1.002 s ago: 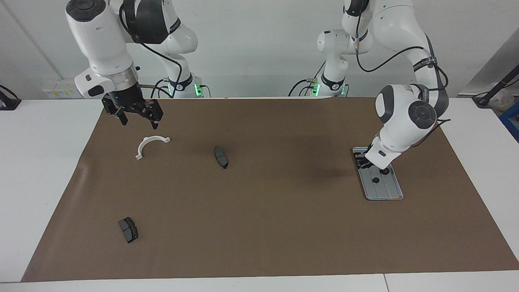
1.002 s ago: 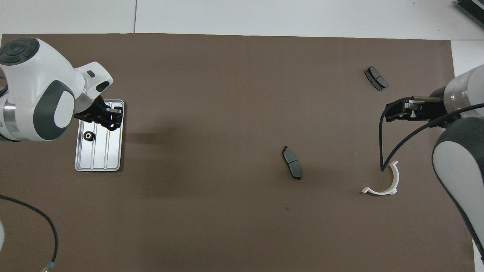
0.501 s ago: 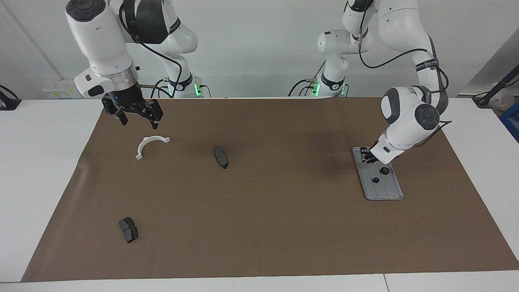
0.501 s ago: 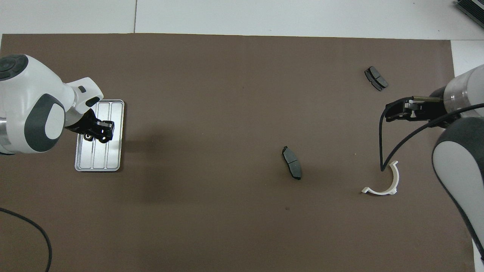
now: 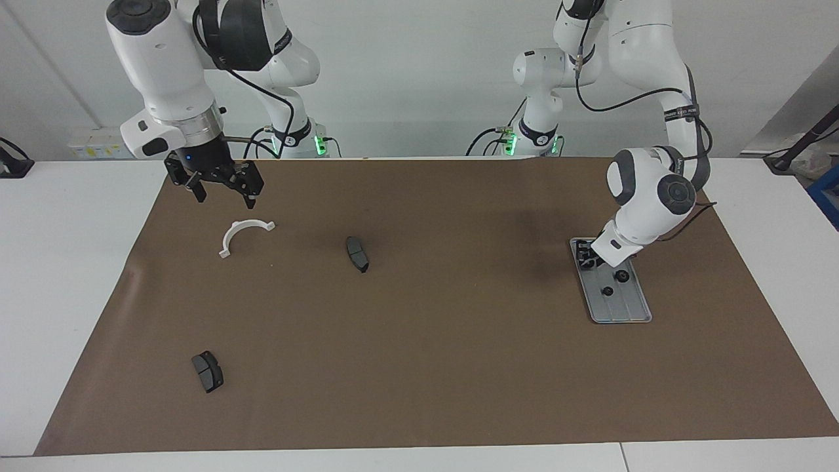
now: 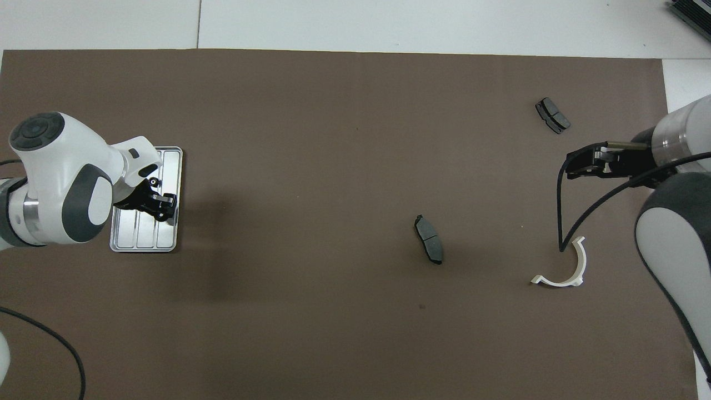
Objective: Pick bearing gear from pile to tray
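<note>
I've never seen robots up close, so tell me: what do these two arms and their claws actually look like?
Both arms are glossy white, built of rounded segments with dark grey joint caps and bands. Black cables loop loosely along them, and green lights glow at their bases. The left gripper and the right gripper are small black two-finger claws; the right one sits under a silver metal collar.

Facing camera: mounted high, looking at both robots across the tabletop [image 5: 419, 328]. Overhead camera: steeply downward from the robots' end. Both cover the same brown mat [image 6: 333, 139], half a turn apart.
</note>
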`<state>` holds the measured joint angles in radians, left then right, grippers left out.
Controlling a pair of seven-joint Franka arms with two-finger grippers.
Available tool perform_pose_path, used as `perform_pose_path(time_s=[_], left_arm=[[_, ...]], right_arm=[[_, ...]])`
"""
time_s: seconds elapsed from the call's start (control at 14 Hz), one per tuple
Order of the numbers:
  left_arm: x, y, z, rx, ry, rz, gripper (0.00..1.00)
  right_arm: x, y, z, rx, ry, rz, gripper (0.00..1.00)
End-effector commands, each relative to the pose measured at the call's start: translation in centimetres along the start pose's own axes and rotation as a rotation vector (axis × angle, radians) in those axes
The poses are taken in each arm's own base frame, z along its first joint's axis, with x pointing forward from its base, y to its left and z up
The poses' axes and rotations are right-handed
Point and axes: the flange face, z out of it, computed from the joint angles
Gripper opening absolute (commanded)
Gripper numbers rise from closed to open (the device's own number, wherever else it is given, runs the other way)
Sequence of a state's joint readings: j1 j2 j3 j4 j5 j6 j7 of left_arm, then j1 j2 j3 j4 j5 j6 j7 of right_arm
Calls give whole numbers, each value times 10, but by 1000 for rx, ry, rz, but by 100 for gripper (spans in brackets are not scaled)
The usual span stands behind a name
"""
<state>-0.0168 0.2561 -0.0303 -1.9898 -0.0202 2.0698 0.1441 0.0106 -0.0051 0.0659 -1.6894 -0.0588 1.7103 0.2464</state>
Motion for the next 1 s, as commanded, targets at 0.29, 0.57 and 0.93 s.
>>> perform_pose_path(time_s=[0.29, 0.57, 0.93], left_arm=[[3, -33, -73, -13, 51, 33, 89], [1, -55, -160, -17, 65, 16, 90], [-40, -64, -247, -13, 82, -15, 100]], right_arm=[[-5, 2, -3, 18, -8, -21, 100], [-6, 1, -3, 18, -8, -23, 100], [-5, 2, -3, 18, -8, -21, 100]])
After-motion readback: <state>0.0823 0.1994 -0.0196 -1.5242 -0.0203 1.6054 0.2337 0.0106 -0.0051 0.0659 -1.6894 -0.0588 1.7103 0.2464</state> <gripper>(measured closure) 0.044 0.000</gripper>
